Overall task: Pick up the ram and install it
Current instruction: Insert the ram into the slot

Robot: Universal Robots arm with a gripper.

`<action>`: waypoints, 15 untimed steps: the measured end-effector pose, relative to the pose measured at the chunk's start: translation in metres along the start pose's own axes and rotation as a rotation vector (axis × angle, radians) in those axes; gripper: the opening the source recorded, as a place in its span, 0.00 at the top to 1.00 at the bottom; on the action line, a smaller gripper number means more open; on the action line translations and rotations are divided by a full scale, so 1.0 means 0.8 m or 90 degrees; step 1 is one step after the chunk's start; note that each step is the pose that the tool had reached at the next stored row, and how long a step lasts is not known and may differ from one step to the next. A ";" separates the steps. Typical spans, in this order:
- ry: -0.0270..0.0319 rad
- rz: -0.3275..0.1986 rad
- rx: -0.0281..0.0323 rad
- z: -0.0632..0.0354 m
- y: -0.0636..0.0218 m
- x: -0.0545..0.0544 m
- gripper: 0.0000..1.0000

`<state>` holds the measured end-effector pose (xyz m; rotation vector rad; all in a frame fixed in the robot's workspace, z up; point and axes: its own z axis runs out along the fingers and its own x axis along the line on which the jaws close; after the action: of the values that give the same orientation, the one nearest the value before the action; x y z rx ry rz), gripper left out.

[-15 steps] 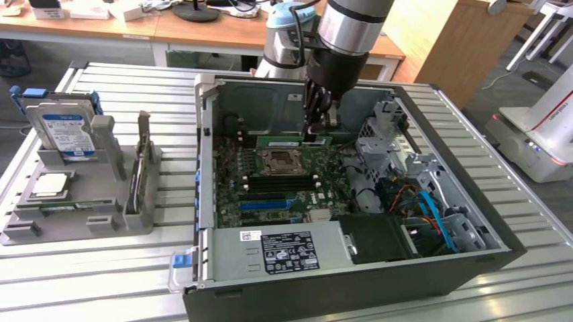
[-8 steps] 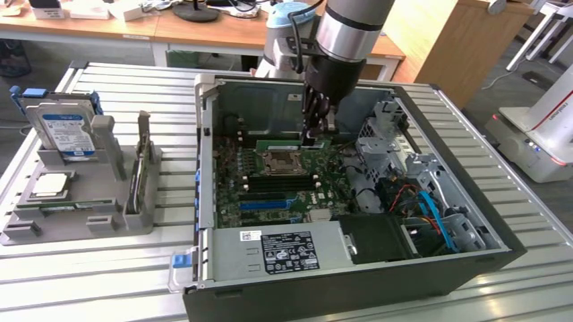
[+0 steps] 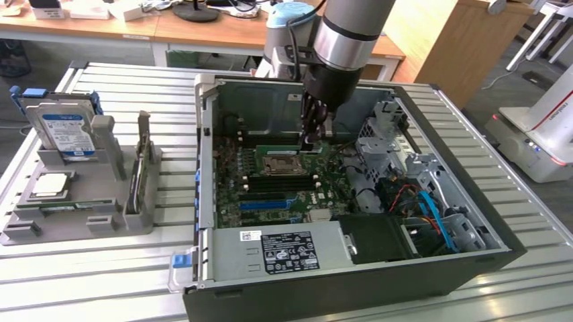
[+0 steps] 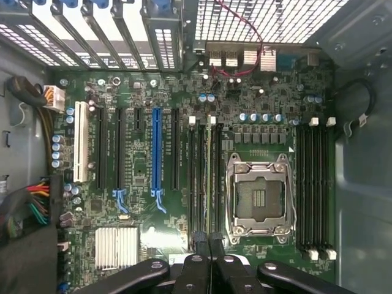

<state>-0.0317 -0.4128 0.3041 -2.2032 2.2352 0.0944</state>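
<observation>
The ram [image 4: 209, 177] is a thin green stick seen edge-on, held by its end in my gripper, in the air above the black memory slots beside the empty processor socket [image 4: 258, 197] on the motherboard. My gripper [image 4: 207, 240] is shut, its two black fingertips [image 4: 199, 239] together on the near end of that stick. In the exterior view my gripper [image 3: 310, 142] reaches straight down into the open computer case [image 3: 501, 231], just to the exterior view's right of the socket [image 3: 282, 162].
A grey tray [image 3: 18, 231] on the exterior view's left holds a blue-labelled hard drive [image 3: 67, 131] and a square silver processor [image 3: 51, 184]. Case walls, a drive cage [image 3: 385, 137], cables [image 3: 430, 201] and the power supply [image 3: 286, 249] crowd the motherboard. Expansion slots [image 4: 156, 150] lie alongside.
</observation>
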 end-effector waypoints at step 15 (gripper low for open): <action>-0.0003 0.006 0.0002 0.026 -0.001 0.001 0.88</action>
<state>-0.0317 -0.4127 0.2835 -2.1922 2.2456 0.0945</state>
